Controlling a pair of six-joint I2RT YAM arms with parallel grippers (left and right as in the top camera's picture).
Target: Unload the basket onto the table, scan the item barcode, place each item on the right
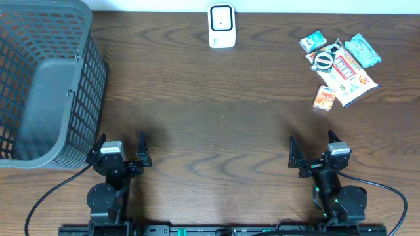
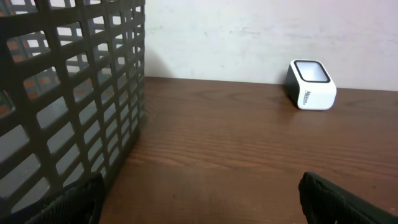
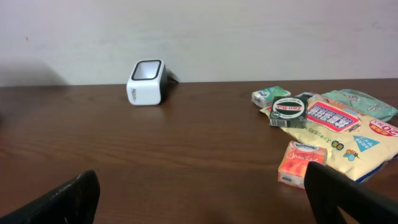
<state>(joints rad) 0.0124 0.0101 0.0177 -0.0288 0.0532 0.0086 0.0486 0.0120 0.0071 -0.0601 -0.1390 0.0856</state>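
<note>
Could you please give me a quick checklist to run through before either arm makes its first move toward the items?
1. Left gripper open and empty: ok.
2. Right gripper open and empty: ok.
3. Scanner upright at the table's far edge, nothing in front of it: ok.
4. Items in view near the right arm, orange packet nearest and lying against the large bag: ok.
5. Barcode visible on any item: cannot tell.
6. Basket clear of the scanner path: ok.

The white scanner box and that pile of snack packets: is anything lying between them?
No. Between the scanner and the packets there is only bare wooden table, as the overhead and right wrist views both show.
</note>
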